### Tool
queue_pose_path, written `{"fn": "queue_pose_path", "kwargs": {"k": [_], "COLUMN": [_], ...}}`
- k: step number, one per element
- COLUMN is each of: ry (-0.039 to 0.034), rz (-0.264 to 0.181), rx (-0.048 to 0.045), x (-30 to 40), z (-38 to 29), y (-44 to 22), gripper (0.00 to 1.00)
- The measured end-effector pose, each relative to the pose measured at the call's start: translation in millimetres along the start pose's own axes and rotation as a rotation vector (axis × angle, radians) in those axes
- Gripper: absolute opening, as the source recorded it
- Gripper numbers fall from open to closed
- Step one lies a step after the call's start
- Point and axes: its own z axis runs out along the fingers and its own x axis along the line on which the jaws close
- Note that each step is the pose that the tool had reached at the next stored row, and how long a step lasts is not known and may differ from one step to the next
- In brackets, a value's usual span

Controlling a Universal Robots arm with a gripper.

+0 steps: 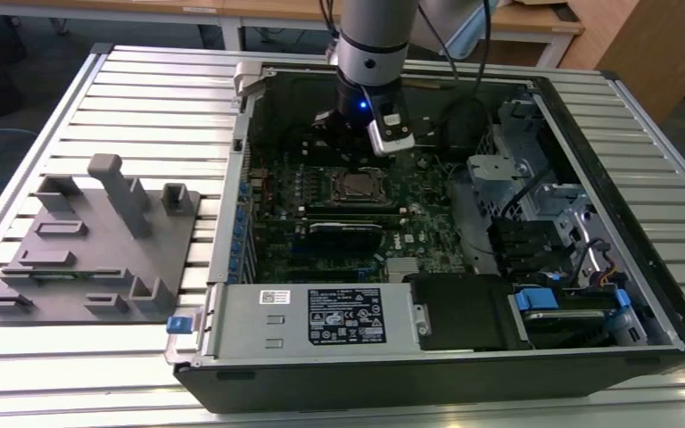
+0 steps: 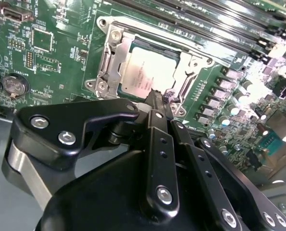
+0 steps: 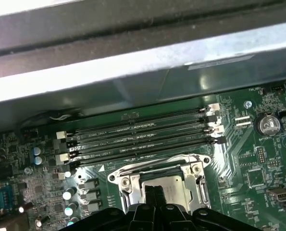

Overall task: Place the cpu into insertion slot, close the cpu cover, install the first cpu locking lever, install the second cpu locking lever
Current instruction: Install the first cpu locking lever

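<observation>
We see the cpu (image 2: 146, 73) seated in the insertion slot (image 2: 108, 57) on the green board (image 2: 51, 67), with the cpu cover (image 2: 188, 79) framing it. The pincer (image 2: 158, 98) hangs just above the socket's edge, its fingers pressed narrowly together with nothing between them. In the exterior view the arm (image 1: 373, 53) reaches into the open computer case (image 1: 628, 223), which lies on the slatted tabletop (image 1: 117, 98)

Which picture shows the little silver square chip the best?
The second wrist view: the cpu lies in full sight in its insertion slot, the metal top clear. In the first wrist view the gripper hides part of it. In the exterior view it is a tiny square on the green board.
</observation>
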Motion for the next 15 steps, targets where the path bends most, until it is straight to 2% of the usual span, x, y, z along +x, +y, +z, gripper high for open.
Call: {"fn": "queue_pose_path", "kwargs": {"k": [15], "ry": [0.0067], "rz": [-0.112], "rx": [0.0014], "x": [-14.8], "z": [3.5], "y": [2.6], "gripper": [0.10]}}
